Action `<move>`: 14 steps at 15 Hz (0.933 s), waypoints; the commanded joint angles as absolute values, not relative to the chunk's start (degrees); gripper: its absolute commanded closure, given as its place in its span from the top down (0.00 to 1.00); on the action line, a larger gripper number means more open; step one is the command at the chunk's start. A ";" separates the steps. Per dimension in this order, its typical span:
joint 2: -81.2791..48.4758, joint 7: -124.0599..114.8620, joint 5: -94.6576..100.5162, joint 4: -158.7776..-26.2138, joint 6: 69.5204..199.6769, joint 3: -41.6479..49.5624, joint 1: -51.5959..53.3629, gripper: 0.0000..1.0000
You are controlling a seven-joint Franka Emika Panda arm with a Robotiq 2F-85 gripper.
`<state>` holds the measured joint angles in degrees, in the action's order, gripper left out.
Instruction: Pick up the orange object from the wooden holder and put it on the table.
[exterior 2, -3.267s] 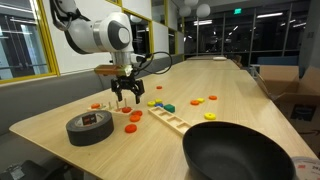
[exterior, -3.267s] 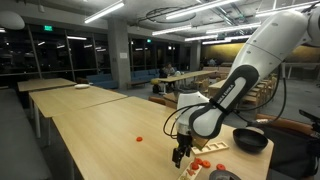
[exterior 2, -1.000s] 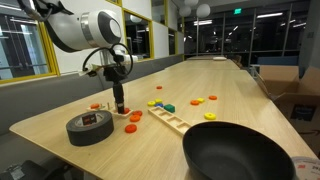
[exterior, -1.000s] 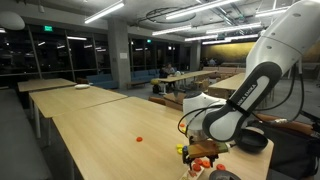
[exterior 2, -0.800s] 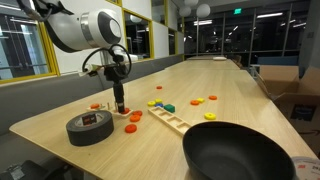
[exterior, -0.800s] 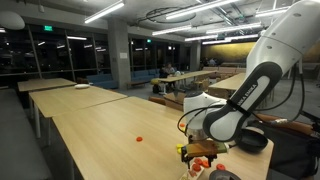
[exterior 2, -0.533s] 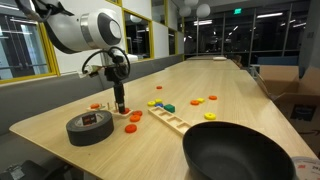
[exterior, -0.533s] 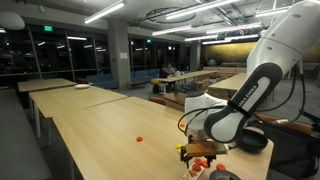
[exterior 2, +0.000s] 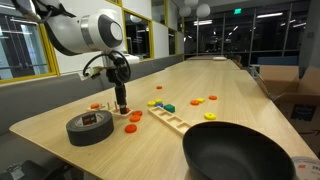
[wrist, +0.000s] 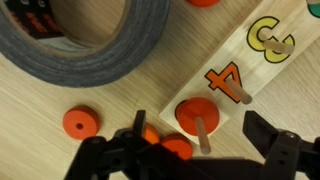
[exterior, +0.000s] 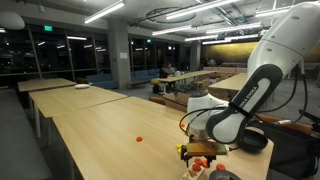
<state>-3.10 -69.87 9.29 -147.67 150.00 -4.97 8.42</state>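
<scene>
While the hand [wrist: 198,132] was spread wide and held nothing, the orange disc [wrist: 190,113] sat on a wooden holder [wrist: 262,72] peg between its fingers, tape roll [wrist: 62,58] at ten o'clock.

The pincer [exterior 2: 120,107] has moved level at a low hover over the bench [exterior 2: 235,85] top beside the long edge, with its wrist turned.

On the table [exterior 2: 230,85], the wooden holder [exterior 2: 170,120] lies beside the tape roll [exterior 2: 90,127].
</scene>
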 commanded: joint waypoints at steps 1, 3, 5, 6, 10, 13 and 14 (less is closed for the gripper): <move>-2.27 -69.11 7.28 -148.29 151.40 -4.98 7.88 1.00; -2.30 -68.73 6.39 -148.19 151.31 -4.98 7.72 1.00; -2.24 -68.63 5.82 -148.14 151.15 -4.98 7.66 1.00; -2.25 -68.57 5.60 -148.13 151.15 -4.97 7.63 1.00; -2.28 -68.83 5.98 -148.16 151.34 -4.86 7.54 0.75; -2.45 -68.80 6.07 -148.03 151.41 -4.80 7.47 0.51; -2.47 -68.81 6.11 -148.01 151.44 -4.78 7.45 0.44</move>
<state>-3.11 -69.79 6.91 -147.67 150.13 -4.89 7.78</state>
